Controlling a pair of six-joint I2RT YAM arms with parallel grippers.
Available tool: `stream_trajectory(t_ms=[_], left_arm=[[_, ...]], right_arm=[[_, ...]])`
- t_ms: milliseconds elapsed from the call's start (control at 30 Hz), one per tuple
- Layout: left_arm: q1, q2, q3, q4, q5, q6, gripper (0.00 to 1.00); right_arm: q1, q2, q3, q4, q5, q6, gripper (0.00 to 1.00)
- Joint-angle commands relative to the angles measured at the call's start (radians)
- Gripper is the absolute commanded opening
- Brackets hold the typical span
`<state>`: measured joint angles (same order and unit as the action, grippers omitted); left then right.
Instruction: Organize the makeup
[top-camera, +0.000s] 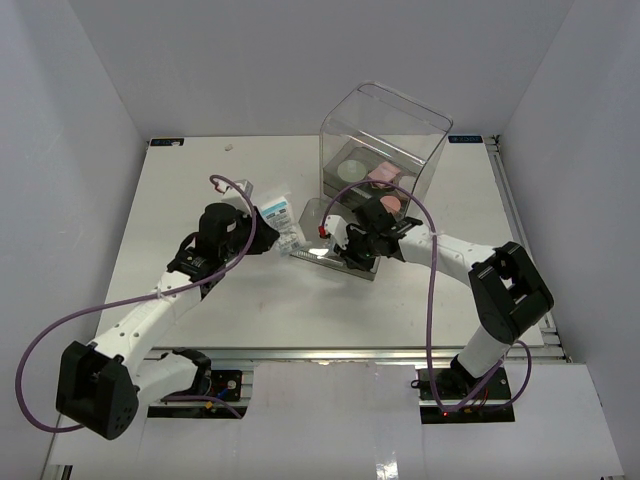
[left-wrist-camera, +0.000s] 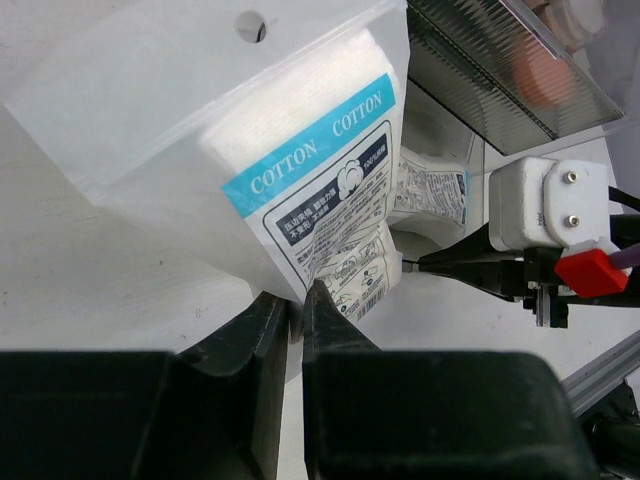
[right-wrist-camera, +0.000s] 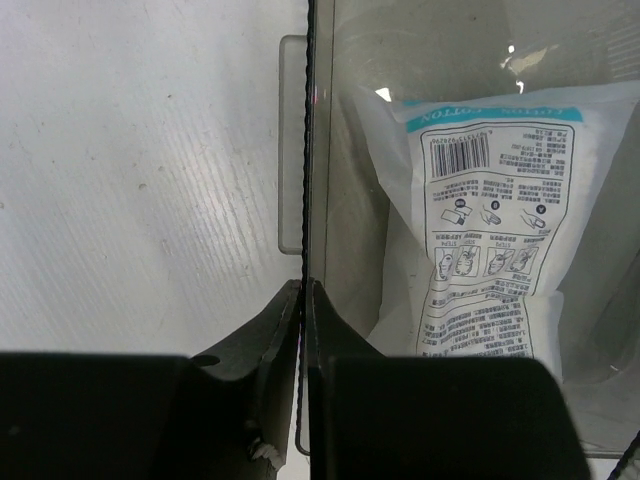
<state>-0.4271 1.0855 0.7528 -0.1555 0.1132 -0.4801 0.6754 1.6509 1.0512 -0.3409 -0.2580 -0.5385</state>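
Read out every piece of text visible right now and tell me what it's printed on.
"COTTON COTTON": blue band on the sachet pinched by the left fingers.
"COTTON COTTON", seen upside down: blue band on the second sachet lying in the clear drawer.
Fine print, instruction panels and barcode digits on both packs: too small to read.
No other text is visible.

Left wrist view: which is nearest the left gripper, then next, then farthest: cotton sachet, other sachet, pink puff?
1. Cotton sachet, pinched in the left gripper.
2. Other sachet, right, in the drawer.
3. Pink puff, far upper right.
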Motion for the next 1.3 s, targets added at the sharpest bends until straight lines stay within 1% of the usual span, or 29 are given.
stream_trajectory(t_ms=[0,67,167,233,433,533,633,767,833,933,1033,1133,1200,1267], left_arm=[[0.004,0.049,0.078,0.055,0.078,0.052,0.13],[0.004,0.109,0.116,0.064,0.104,0.065,0.13],[0.004,0.177,0.155,0.075,0.141,0.081,0.13],[0.004,0.250,0.195,0.086,0.174,0.105,0.13],[0.001,0.456,0.324,0.078,0.281,0.122,0.13],[-0.011,0.551,0.411,0.024,0.303,0.154,0.13],[-0.018,0.644,0.496,-0.030,0.289,0.196,0.13],[-0.036,0.727,0.580,-0.137,0.266,0.253,0.14],[-0.050,0.755,0.611,-0.178,0.255,0.286,0.17],[-0.061,0.834,0.697,-0.300,0.226,0.312,0.19],[-0.067,0.858,0.711,-0.334,0.207,0.321,0.24],[-0.077,0.868,0.723,-0.371,0.181,0.338,0.35],[-0.079,0.880,0.743,-0.402,0.157,0.349,0.45],[-0.079,0.886,0.754,-0.417,0.138,0.357,0.52]], right_arm=[[-0.007,-0.069,-0.021,0.038,0.027,0.036,0.10],[-0.008,-0.078,-0.036,0.043,0.028,0.040,0.10],[-0.010,-0.086,-0.054,0.053,0.014,0.041,0.15],[-0.011,-0.093,-0.062,0.057,-0.001,0.040,0.17],[-0.016,-0.099,-0.066,0.063,-0.016,0.041,0.18],[-0.018,-0.102,-0.068,0.064,-0.023,0.041,0.18],[-0.023,-0.107,-0.068,0.066,-0.028,0.041,0.18],[-0.029,-0.115,-0.071,0.068,-0.038,0.041,0.19],[-0.032,-0.114,-0.071,0.069,-0.038,0.040,0.19],[-0.031,-0.113,-0.071,0.070,-0.044,0.040,0.19],[-0.034,-0.115,-0.071,0.071,-0.044,0.040,0.19],[-0.036,-0.114,-0.072,0.072,-0.049,0.039,0.20],[-0.036,-0.112,-0.072,0.072,-0.052,0.038,0.20],[-0.036,-0.110,-0.072,0.072,-0.053,0.038,0.20]])
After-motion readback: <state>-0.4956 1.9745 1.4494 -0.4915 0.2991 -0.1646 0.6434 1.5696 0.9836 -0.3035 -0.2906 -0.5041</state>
